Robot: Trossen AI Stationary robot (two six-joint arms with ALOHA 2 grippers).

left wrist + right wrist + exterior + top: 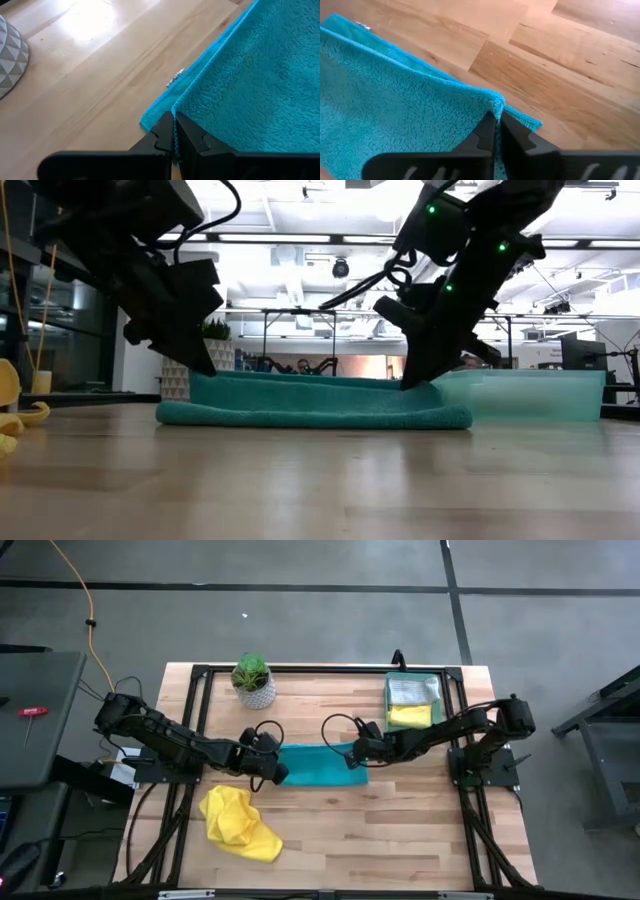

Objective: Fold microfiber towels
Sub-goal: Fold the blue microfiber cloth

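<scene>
A teal microfiber towel (320, 766) lies folded in two on the middle of the table, its upper layer over the lower one (310, 417). My left gripper (280, 772) is shut on the towel's left end. My right gripper (356, 756) is shut on its right end. Both reach in slanting downward (205, 365) (415, 380). A crumpled yellow towel (240, 823) lies near the front left. My left gripper pinches the upper layer's corner (176, 106) between its two fingers, slanting down from the table's left. That corner sits just above the lower layer's corner (150, 120), which lies on the wood. My right gripper pinches the upper layer's right corner (496, 106) between its two fingers, slanting down from the table's right. The cloth puckers at the fingertips, and the lower layer's corner (530, 121) sticks out on the table beyond it.
A small plant in a white pot (253, 682) stands at the far left. A translucent green tray (436, 690) at the far right holds a yellow towel (410, 716) and a grey-white one (407, 690). Bare wood lies along the near edge, right of the yellow towel.
</scene>
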